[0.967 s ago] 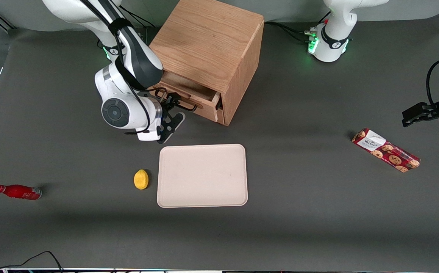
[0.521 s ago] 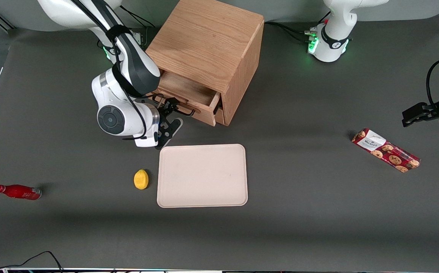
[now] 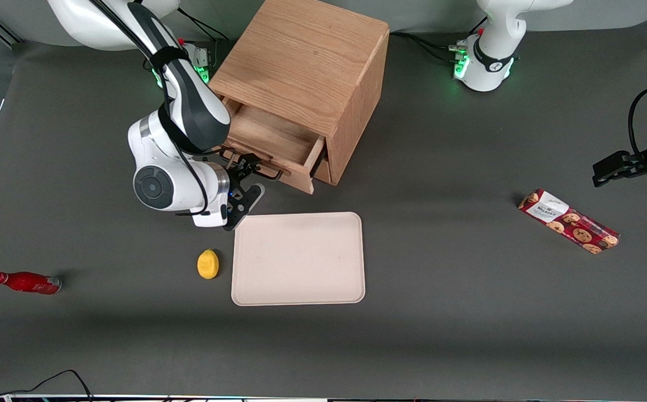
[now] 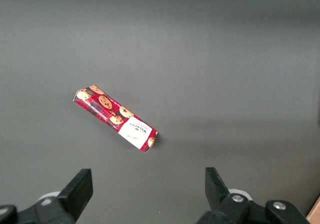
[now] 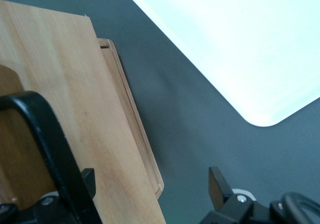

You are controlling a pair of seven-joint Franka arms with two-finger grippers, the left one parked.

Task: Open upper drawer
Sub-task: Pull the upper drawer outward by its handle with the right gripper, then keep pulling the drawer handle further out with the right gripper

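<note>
Front view: upper drawer (image 3: 270,139) sticks partly out of the cabinet (image 3: 306,56), inside bare wood showing, its front facing the tray (image 3: 298,257) and the working arm's end of the bench (image 3: 440,335). Handle (image 3: 262,172) is a thin black bar running along the drawer front, long axis skewed to the bench edge. End effector (image 3: 249,167) sits right at the handle, in front of the drawer, nearer the camera than the cabinet and just above the tray's corner; the working arm is the only one near it. Left wrist view: nothing of the task in it. Right wrist view: drawer front (image 5: 65,84) fills one part and the handle (image 5: 45,134) arcs across it, lying against the inner face of one finger (image 5: 85,179); the end effector (image 5: 148,181) looks released, fingers spread wide, hooking the bar rather than pinching it. The tray (image 5: 240,44) shows close by. Judgement: drawer roughly half out; further pull should go square to the handle's long axis, straight out from the cabinet toward the tray, or the hook may slip off the bar.
</note>
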